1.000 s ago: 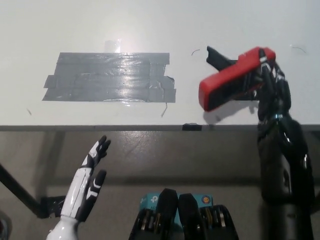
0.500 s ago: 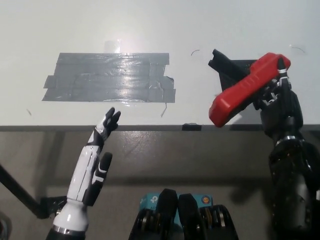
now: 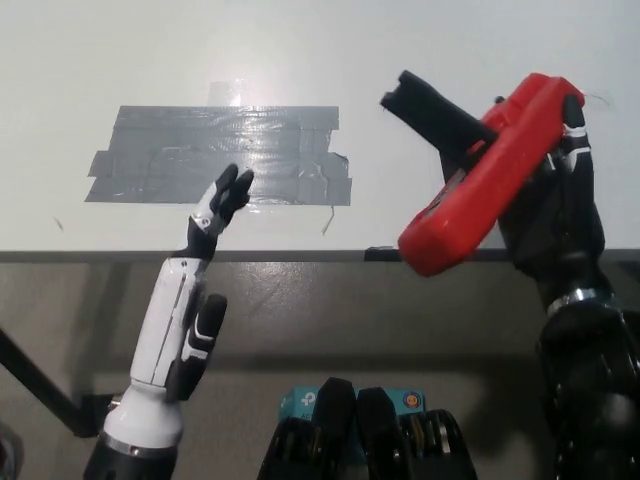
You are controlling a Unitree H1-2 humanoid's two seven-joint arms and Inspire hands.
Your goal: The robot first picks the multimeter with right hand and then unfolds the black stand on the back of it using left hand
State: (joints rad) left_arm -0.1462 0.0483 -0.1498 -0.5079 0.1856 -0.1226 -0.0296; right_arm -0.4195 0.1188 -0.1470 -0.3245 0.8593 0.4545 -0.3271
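The red multimeter (image 3: pixel 487 170) sits tilted in the black right hand (image 3: pixel 556 205), whose fingers wrap its far side, lifted above the white bench (image 3: pixel 300 50). Its black stand (image 3: pixel 432 112) juts out from the upper end, away from that hand. Well apart on the other side, the white left hand (image 3: pixel 190 300) holds nothing, fingers extended and spread toward a grey tape patch (image 3: pixel 215 155) on the bench.

Red multimeter (image 3: pixel 480 185), tilted, stand (image 3: pixel 432 113) unfolded
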